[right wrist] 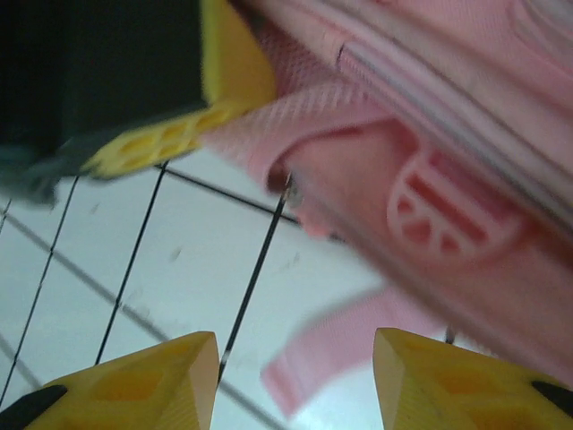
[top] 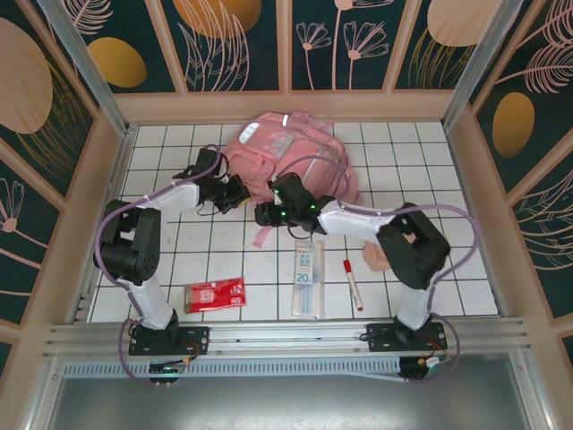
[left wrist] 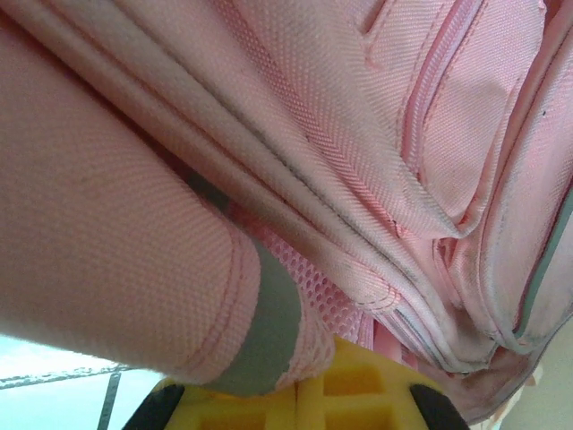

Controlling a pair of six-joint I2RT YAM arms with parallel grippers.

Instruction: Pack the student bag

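Note:
The student bag (top: 288, 154) lies at the back middle of the tiled table, pink with a silvery strip. My left gripper (top: 236, 193) is at the bag's near left edge. Its yellow fingers (left wrist: 304, 396) are shut on a padded pink shoulder strap (left wrist: 269, 336) with mesh backing and a grey band. My right gripper (top: 269, 213) hovers just beside it at the bag's near edge, open. Between its yellow fingertips (right wrist: 295, 385) I see bare tile and a loose pink webbing tail (right wrist: 358, 349), not gripped. The left gripper's finger (right wrist: 179, 134) holding the strap shows at the upper left of the right wrist view.
On the near tiles lie a red packet (top: 215, 294), a clear ruler pack (top: 307, 278) and a red marker (top: 352, 284). A small beige-pink pouch (top: 377, 257) peeks out under the right arm. Wooden walls ring the table.

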